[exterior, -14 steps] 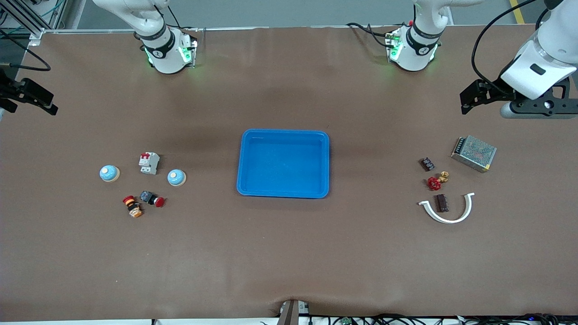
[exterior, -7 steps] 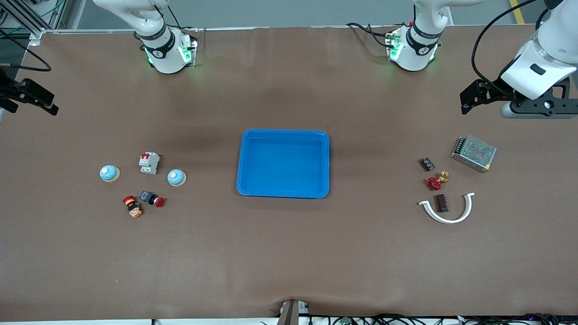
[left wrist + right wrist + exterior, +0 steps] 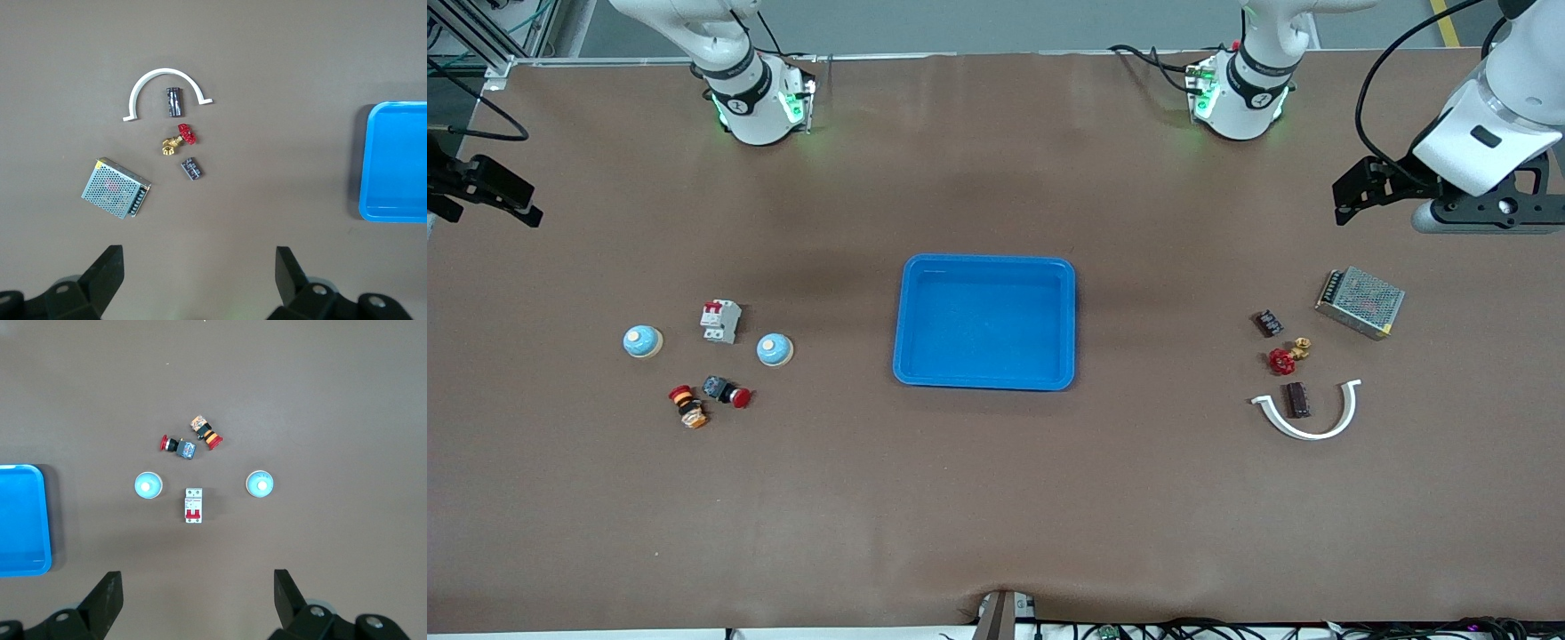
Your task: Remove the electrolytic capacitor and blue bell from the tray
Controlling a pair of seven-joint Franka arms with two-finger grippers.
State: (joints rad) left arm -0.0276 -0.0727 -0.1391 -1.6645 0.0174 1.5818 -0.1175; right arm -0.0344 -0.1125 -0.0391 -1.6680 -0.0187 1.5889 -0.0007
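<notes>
Two light-blue dome bells stand toward the right arm's end of the table, one (image 3: pixel 775 349) nearer the tray and one (image 3: pixel 642 341) farther out; the right wrist view shows them too (image 3: pixel 148 486) (image 3: pixel 259 483). The capacitor (image 3: pixel 1296 399), a dark striped cylinder, lies inside a white arc toward the left arm's end (image 3: pixel 173 101). My left gripper (image 3: pixel 1356 191) hangs open and empty high above the table's edge at that end (image 3: pixel 199 273). My right gripper (image 3: pixel 489 191) hangs open and empty high over the other end (image 3: pixel 198 593).
A blue tray (image 3: pixel 984 263) sits mid-table. By the bells are a white circuit breaker (image 3: pixel 720 321) and two red push buttons (image 3: pixel 727 391) (image 3: pixel 687 406). By the capacitor are a white arc (image 3: pixel 1316 430), a red-handled valve (image 3: pixel 1287 357), a small dark module (image 3: pixel 1268 323) and a mesh power supply (image 3: pixel 1360 302).
</notes>
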